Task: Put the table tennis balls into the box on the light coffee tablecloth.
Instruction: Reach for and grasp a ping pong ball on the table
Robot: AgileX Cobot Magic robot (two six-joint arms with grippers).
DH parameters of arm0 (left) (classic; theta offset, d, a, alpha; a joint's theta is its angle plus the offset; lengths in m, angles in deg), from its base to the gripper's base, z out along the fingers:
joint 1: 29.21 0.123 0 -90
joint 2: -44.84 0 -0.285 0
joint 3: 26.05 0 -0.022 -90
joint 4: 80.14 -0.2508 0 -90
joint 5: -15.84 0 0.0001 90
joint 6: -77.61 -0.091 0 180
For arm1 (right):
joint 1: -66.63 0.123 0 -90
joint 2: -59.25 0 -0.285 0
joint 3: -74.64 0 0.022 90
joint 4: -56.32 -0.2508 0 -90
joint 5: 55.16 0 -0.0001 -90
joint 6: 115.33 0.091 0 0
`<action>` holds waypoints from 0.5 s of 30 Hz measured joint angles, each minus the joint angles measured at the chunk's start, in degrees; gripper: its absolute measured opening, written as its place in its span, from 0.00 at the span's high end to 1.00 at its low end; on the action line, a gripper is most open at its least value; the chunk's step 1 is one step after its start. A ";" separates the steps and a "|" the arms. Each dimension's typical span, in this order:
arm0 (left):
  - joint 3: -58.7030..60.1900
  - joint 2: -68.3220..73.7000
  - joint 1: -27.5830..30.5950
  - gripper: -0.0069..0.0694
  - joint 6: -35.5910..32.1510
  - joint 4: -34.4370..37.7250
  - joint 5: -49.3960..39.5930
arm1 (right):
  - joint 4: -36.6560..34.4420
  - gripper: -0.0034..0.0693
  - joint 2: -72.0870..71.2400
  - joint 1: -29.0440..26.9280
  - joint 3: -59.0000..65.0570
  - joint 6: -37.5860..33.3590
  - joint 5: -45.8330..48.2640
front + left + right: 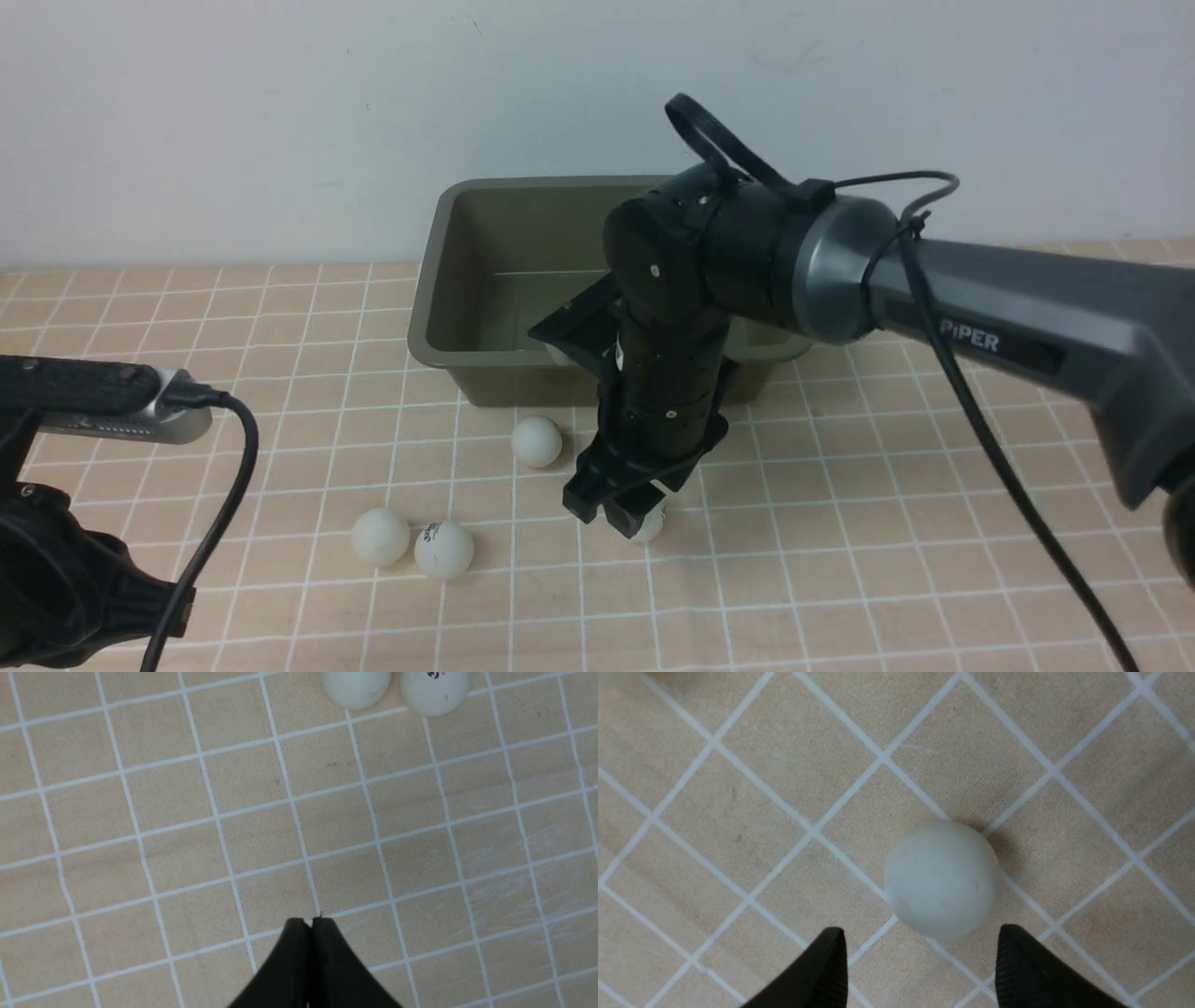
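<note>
Left arm (65, 560) sits nearest, lower left of the front view, parked aside with its cable (224, 504) looping down. The left gripper (308, 923) has its jaws pressed together on nothing, over bare light coffee tablecloth (840, 523), probably idle to keep clear of the working arm. Two table tennis balls lie close together at lower left-centre: plain ball (380, 536) and printed ball (443, 549), and the same pair shows at the top edge of the left wrist view. A third ball (537, 441) sits mid-frame, just in front of the near wall of the box (439, 280). The right arm (1027, 308) comes in from the right edge with its wrist bent down, so the right gripper (616, 509) points straight at the fourth ball (649, 528), centre frame. In the right wrist view the jaws are apart, wider than the ball, with the ball resting on the cloth just ahead of the tips and not touched, a spread meant to drop around it. The box stands upper centre on the cloth. Its visible floor shows no balls, and its right part is hidden by the arm. Step looks like the final descent before the grasp. Next it needs to go lower, then close evenly. The ball is light and round, so it could roll away if one finger lands first.
</note>
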 joint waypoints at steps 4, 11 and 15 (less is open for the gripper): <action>0.00 0.00 0.00 1.00 0.00 0.00 0.06 | 0.00 0.41 0.78 0.00 0.00 -0.05 -1.44; 0.00 0.00 0.00 1.00 0.00 0.00 0.06 | 0.00 0.41 0.96 0.00 0.00 -0.91 -4.40; 0.00 0.00 0.00 1.00 0.00 0.00 0.06 | 0.00 0.41 1.53 0.00 0.00 -1.47 -4.81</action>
